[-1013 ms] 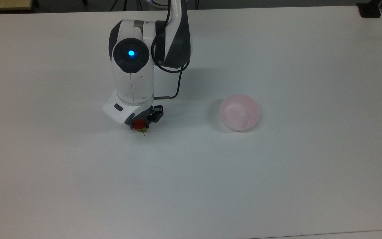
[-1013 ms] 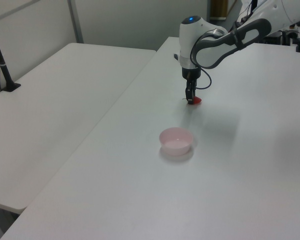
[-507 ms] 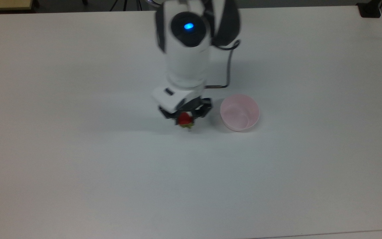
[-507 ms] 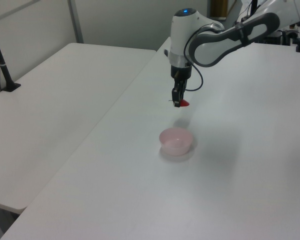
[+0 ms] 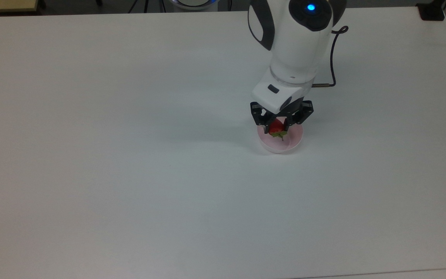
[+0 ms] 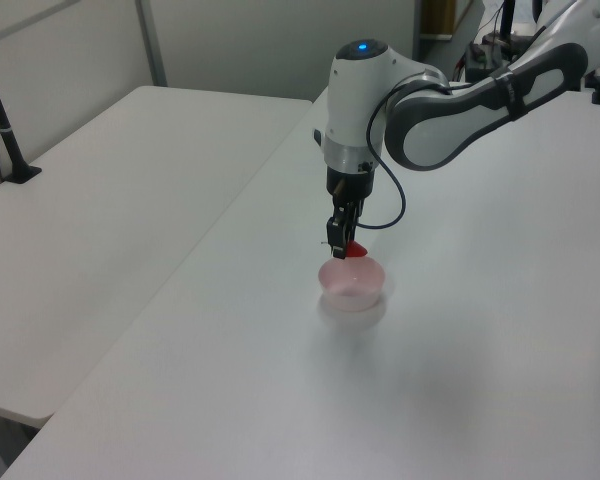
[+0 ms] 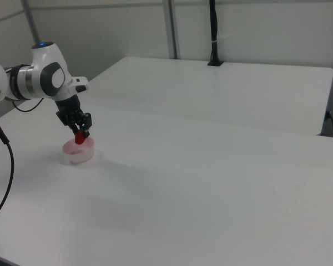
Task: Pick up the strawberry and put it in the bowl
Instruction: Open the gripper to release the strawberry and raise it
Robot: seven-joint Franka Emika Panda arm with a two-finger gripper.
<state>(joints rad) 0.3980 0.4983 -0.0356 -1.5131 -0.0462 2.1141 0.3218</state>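
Note:
My gripper [image 5: 278,126] is opening around the red strawberry [image 5: 277,128], whose green leaves point toward the top view's bottom edge. It hangs just above the pale pink bowl [image 5: 292,142], over the part nearest the arm. In the left view the strawberry [image 6: 354,249] sits a little above the bowl [image 6: 353,285], clear of its rim. The right view shows the gripper [image 7: 81,132] with the strawberry [image 7: 79,138] over the bowl [image 7: 78,152]. The arm hides the bowl's far rim in the top view.
The bowl stands on a wide white table [image 5: 130,174]. A second white table [image 6: 110,200] adjoins it on the left view's left. A black post base [image 5: 431,11] sits at the top view's upper right corner.
The arm has carried the strawberry toward the top view's right, from well short of the bowl to directly over it. The bowl has not moved.

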